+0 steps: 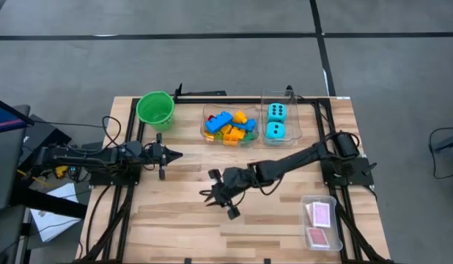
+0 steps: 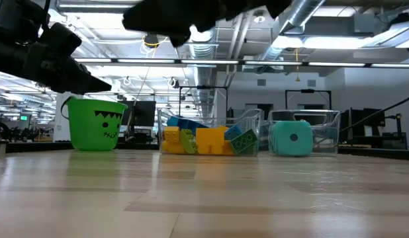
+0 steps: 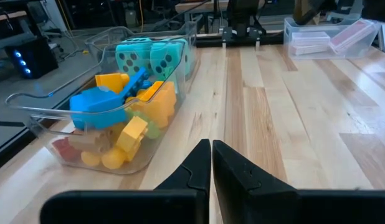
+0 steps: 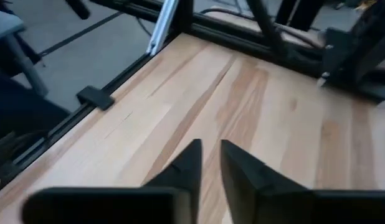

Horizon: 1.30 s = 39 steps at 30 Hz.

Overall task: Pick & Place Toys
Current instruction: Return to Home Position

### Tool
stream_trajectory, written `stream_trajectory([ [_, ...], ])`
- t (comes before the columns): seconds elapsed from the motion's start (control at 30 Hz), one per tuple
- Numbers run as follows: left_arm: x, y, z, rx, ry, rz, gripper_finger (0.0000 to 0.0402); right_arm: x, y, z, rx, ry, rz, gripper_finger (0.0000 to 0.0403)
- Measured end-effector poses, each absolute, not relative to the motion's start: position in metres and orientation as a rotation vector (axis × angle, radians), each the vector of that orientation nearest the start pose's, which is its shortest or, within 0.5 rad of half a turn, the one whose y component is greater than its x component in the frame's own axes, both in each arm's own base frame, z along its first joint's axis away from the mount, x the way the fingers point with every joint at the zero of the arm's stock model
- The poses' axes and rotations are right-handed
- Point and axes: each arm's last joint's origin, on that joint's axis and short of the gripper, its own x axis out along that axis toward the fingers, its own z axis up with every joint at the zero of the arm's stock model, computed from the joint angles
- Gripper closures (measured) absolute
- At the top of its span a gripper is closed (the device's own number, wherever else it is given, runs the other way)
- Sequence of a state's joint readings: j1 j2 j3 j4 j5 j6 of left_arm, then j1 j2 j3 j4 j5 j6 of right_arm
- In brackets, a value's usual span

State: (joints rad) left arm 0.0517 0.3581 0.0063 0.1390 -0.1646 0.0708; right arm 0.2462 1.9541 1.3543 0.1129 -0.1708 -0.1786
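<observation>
At frame left of the high view, left arm sits tucked by its base. Left end effector [image 1: 175, 155] points toward centre, clenched on nothing; the wrist view shows fingers pressed together. Reads as parked.

Green bucket [image 1: 168, 116] sits just above it at the upper-left tabletop [image 1: 175, 220] edge. One bucket, contents not visible.

Right end effector [image 1: 210, 192] is mid-frame, arm stretched across from its base on the right. Fingers a little apart, nothing between them, only bare wood below in its wrist view. The low view shows both arms held off the surface. Likely judgement: empty and clear of the tubs, so it is free to fold home without snagging anything.

Left clear tub [image 1: 207, 125], top centre, holds the building blocks [image 1: 230, 126]: blue, yellow, orange, green, heaped, so exact count not possible. A dozen or so at a guess.

Next tub right [image 1: 296, 121] touches it and holds two cyan dice [image 1: 276, 111], stacked up-down in frame, second one [image 1: 275, 131] below.

Lower right, third tub [image 1: 331, 220] holds pink-backed cards [image 1: 321, 214]; two patches visible, second [image 1: 317, 237] below the first.

Tubs total: three. Sorting looks by type, one kind per tub. No loose toys seen on the wood, so pick-and-place looks finished.
</observation>
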Motion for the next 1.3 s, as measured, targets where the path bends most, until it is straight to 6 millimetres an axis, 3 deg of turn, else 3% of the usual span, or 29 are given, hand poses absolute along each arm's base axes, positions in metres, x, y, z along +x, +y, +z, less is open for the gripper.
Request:
stream_trajectory([
  [0.17,0.117,0.011,0.148,0.082,0.22,0.205,0.0386,0.408,0.102,0.214,-0.257,0.406,0.466,0.0398],
  [0.37,0.118,0.011,0.148,0.081,0.218,0.204,0.0384,0.371,0.084,0.207,-0.318,0.316,0.343,0.0396],
  [0.47,0.118,0.011,0.149,0.081,0.209,0.205,0.0384,0.349,0.074,0.214,-0.327,0.266,0.306,0.0401],
  [0.67,0.118,0.011,0.149,0.081,0.209,0.205,0.0384,0.301,0.051,0.208,-0.369,0.194,0.191,0.0402],
  [1.0,0.118,0.011,0.149,0.081,0.204,0.209,0.0384,0.236,0.02,0.174,-0.361,0.109,-0.034,0.0402],
  [1.3,0.118,0.011,0.149,0.081,0.203,0.209,0.0384,0.199,0.014,0.152,-0.349,0.02,-0.065,0.0403],
])
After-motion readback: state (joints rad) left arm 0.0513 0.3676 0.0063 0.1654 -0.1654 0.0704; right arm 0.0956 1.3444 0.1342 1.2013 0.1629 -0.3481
